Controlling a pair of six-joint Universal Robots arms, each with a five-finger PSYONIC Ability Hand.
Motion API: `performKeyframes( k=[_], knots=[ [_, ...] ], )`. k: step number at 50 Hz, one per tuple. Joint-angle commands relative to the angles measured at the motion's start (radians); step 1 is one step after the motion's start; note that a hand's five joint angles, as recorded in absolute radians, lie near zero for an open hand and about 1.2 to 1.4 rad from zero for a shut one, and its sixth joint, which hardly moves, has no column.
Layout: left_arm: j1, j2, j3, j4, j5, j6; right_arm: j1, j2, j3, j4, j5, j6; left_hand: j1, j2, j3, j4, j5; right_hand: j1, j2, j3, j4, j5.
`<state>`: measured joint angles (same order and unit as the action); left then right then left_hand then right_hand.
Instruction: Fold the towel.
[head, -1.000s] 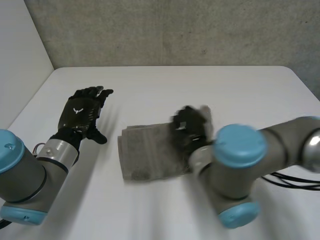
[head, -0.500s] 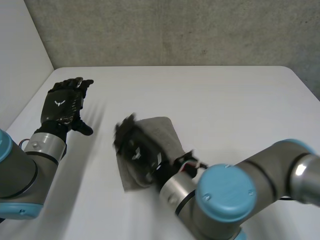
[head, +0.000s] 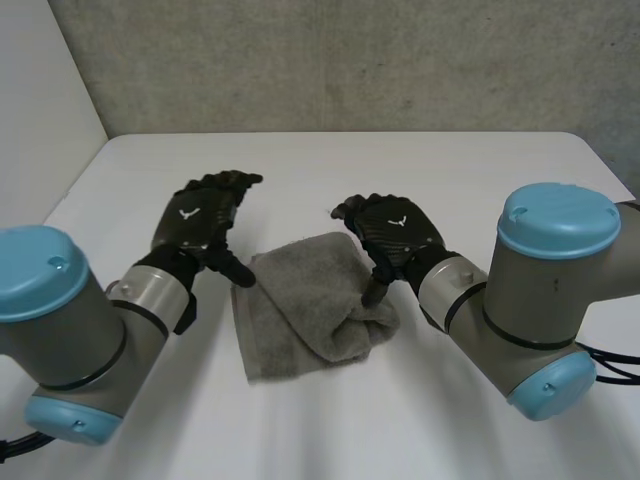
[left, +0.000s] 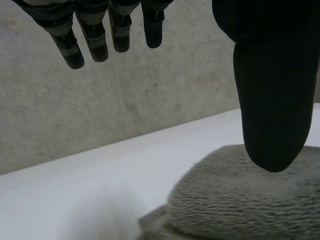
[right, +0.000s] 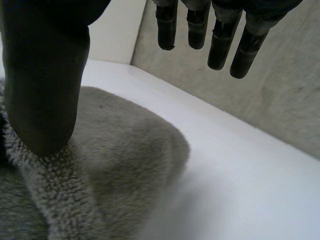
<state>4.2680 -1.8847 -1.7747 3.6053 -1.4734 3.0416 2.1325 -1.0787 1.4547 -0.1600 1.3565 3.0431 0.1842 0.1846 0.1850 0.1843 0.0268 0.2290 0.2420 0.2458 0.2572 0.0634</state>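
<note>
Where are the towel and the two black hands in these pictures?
towel (head: 300, 312), head view, flat middle of the cloth.
left hand (head: 193, 224), head view, back of the hand.
right hand (head: 396, 234), head view, back of the hand.

White table (head: 500, 180), rounded far corners. Grey concrete-looking wall (head: 350, 60) behind. White panel (head: 40, 110), possibly side wall, at left.

White table (head: 480, 180) against a rough grey concrete wall (head: 350, 60), smooth white panel (head: 40, 80) at its left

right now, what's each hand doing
Left hand: open, holding nothing, beside the grey fluffy towel.
Right hand: open, thumb against the towel.
</note>
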Motion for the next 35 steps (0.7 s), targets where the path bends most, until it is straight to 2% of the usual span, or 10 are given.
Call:
performKeyframes(
  k=[1, 5, 7, 9, 17, 21, 29, 33, 34, 35],
  knots=[
    [-0.023, -0.024, 0.038, -0.016, -0.002, 0.0, -0.006, -0.009, 0.016, 0.013, -0.01, 0.01, 0.032, 0.032, 0.031, 0.032, 0.015, 0.003, -0.01, -0.014, -0.026, -0.006],
    [-0.042, -0.039, 0.07, -0.025, -0.004, -0.016, -0.008, -0.024, 0.024, 0.014, 0.001, 0.005, 0.035, 0.035, 0.034, 0.035, 0.018, 0.064, 0.051, 0.048, 0.036, 0.056],
    [-0.052, -0.04, 0.075, -0.026, -0.004, -0.024, -0.022, -0.062, 0.056, 0.011, -0.003, -0.001, 0.035, 0.035, 0.034, 0.035, 0.018, 0.246, 0.233, 0.229, 0.218, 0.237],
    [-0.056, -0.04, 0.075, -0.028, -0.007, -0.027, -0.028, -0.087, 0.078, 0.011, -0.011, -0.01, 0.032, 0.032, 0.031, 0.032, 0.015, 0.267, 0.254, 0.25, 0.239, 0.258],
    [-0.039, -0.025, 0.08, -0.031, -0.025, -0.03, -0.006, -0.145, 0.202, 0.001, -0.026, -0.156, 0.015, 0.014, 0.014, 0.015, -0.002, 0.238, 0.225, 0.221, 0.209, 0.229],
    [0.016, -0.002, 0.067, -0.033, -0.022, -0.036, 0.04, -0.152, 0.24, -0.01, -0.034, -0.245, 0.0, 0.0, -0.001, 0.0, -0.017, 0.238, 0.225, 0.221, 0.209, 0.229],
    [0.027, 0.012, 0.061, -0.048, -0.015, -0.075, 0.096, -0.067, 0.239, -0.081, -0.039, -0.354, -0.006, -0.006, -0.007, -0.006, -0.023, 0.276, 0.263, 0.259, 0.248, 0.267],
    [0.036, 0.036, 0.06, -0.068, -0.011, -0.098, 0.11, -0.007, 0.197, -0.13, -0.031, -0.356, -0.006, -0.006, -0.007, -0.006, -0.023, 0.59, 0.577, 0.573, 0.562, 0.581],
    [0.036, 0.036, 0.06, -0.068, -0.011, -0.098, 0.113, 0.009, 0.179, -0.147, -0.028, -0.356, -0.006, -0.006, -0.007, -0.006, -0.023, 0.753, 0.74, 0.736, 0.725, 0.744],
    [0.041, 0.041, 0.06, -0.071, -0.011, -0.101, 0.113, 0.01, 0.179, -0.147, -0.028, -0.356, -0.006, -0.006, -0.007, -0.006, -0.023, 0.754, 0.741, 0.738, 0.726, 0.745]
  ],
)
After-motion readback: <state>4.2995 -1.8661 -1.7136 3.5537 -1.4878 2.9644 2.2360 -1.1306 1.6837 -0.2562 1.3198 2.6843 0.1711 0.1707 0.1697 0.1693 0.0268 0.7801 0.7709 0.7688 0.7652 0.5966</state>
